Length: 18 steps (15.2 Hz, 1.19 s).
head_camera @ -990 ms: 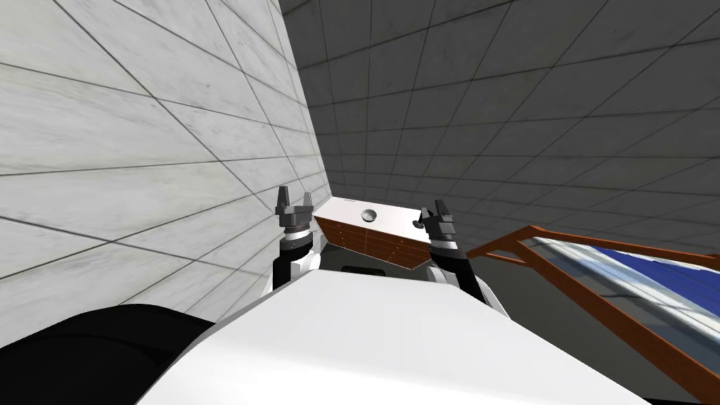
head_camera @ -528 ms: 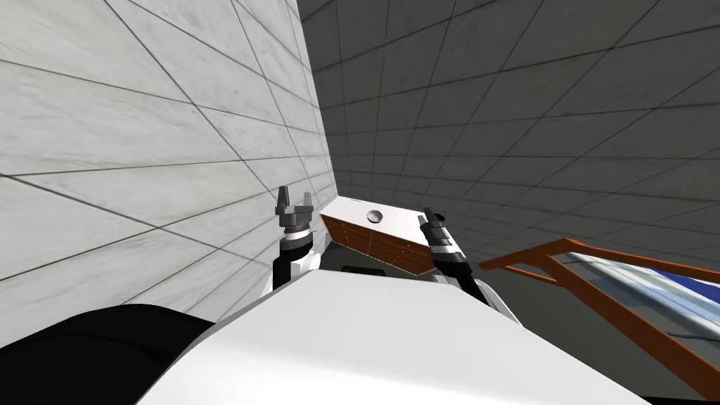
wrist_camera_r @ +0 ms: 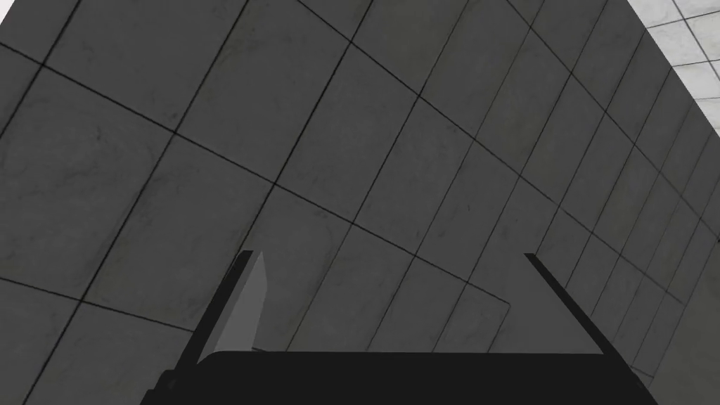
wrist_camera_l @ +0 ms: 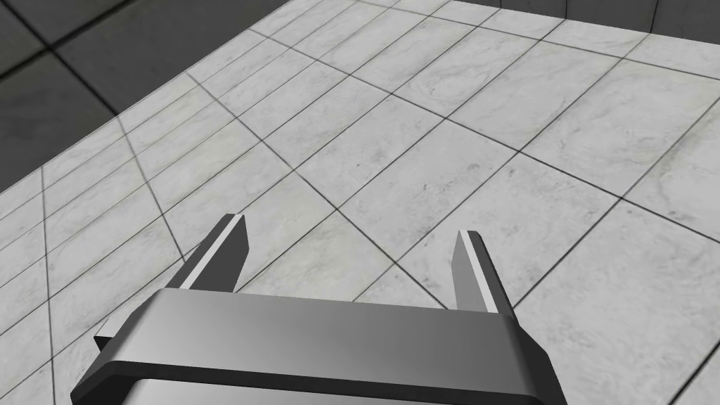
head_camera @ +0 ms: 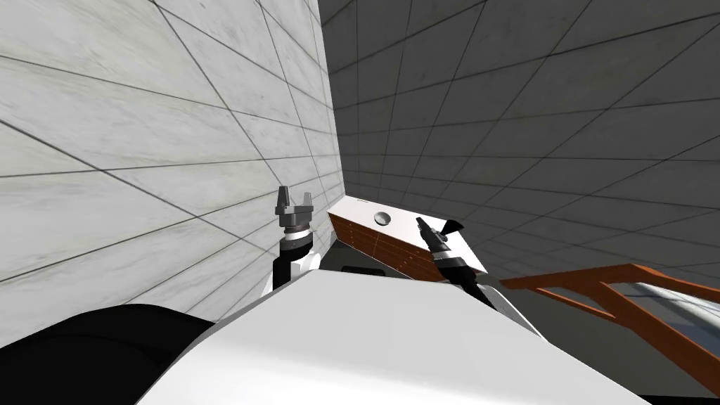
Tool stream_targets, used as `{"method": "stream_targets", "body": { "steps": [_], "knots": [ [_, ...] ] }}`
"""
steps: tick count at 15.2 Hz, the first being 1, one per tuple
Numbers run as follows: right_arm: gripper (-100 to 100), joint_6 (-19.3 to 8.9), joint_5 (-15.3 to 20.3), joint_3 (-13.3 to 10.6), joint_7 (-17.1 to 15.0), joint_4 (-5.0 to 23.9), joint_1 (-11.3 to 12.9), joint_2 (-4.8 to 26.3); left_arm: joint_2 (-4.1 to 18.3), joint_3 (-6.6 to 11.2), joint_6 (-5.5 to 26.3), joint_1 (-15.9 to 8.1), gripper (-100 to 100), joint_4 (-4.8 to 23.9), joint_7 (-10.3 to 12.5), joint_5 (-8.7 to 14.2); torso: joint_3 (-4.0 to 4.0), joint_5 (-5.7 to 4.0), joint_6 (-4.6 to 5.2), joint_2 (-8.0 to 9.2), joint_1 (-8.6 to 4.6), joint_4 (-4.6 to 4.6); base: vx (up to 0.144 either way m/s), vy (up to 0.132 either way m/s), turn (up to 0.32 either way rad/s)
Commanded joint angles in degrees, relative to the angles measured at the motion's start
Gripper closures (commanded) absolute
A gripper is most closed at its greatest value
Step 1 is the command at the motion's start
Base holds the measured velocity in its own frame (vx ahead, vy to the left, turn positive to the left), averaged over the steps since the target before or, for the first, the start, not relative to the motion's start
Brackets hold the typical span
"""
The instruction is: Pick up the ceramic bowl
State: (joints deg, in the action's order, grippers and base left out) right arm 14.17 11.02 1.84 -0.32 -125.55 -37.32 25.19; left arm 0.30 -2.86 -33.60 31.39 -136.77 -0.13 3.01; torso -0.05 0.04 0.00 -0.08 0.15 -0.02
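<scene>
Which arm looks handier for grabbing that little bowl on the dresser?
Probably the right. The right arm reaches over the dresser top near the bowl, jaws open; the left arm stands beside the dresser.

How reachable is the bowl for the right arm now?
Probably yes: the right gripper is open above the cabinet top, beside the bowl, with nothing between; it points at the wall, so must tilt down.

cabinet [head_camera: 376, 245]: brown drawer fronts, white tabletop [head_camera: 404, 226], in corner | light tiled wall [head_camera: 140, 140]: left of it | dark tiled wall [head_camera: 527, 105]: behind it | brown wooden frame [head_camera: 619, 302]: to its right, well apart
</scene>
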Motion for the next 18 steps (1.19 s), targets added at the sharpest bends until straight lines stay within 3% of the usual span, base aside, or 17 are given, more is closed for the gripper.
{"method": "stream_targets", "body": {
  "steps": [1,5,10,12,18],
  "knots": [
    [-100,-0.8,0.9,0.2,0.8,1.3,-1.7,2.9,0.0,0.00,0.0,0.0,0,0.0,0.0,0.0,0.00,0.00,0.00,0.00,0.00,0.00,0.020,0.040,0.149],
    [-100,-1.8,1.8,0.1,1.6,2.4,-2.8,6.3,0.0,0.00,0.0,0.0,0,0.0,0.0,0.0,-0.02,0.01,-0.03,-0.04,0.07,-0.01,0.031,0.049,0.173],
    [-100,-5.0,4.6,-0.4,4.1,5.7,-6.4,13.3,0.0,0.00,0.0,0.0,0,0.0,0.0,0.0,-0.04,0.01,-0.03,-0.07,0.03,-0.01,0.040,0.047,0.212],
    [-100,-5.0,4.6,-0.4,4.1,5.7,-6.4,14.6,0.0,0.00,0.0,0.0,0,0.0,0.0,0.0,-0.06,0.02,-0.03,-0.11,0.06,-0.02,0.046,0.044,0.129],
    [-100,-8.1,7.4,-1.3,6.6,9.1,-10.0,22.9,0.0,0.00,0.0,0.0,0,0.0,0.0,0.0,-0.09,0.02,-0.05,-0.16,0.10,-0.03,0.057,0.050,0.225]
  ]
}}
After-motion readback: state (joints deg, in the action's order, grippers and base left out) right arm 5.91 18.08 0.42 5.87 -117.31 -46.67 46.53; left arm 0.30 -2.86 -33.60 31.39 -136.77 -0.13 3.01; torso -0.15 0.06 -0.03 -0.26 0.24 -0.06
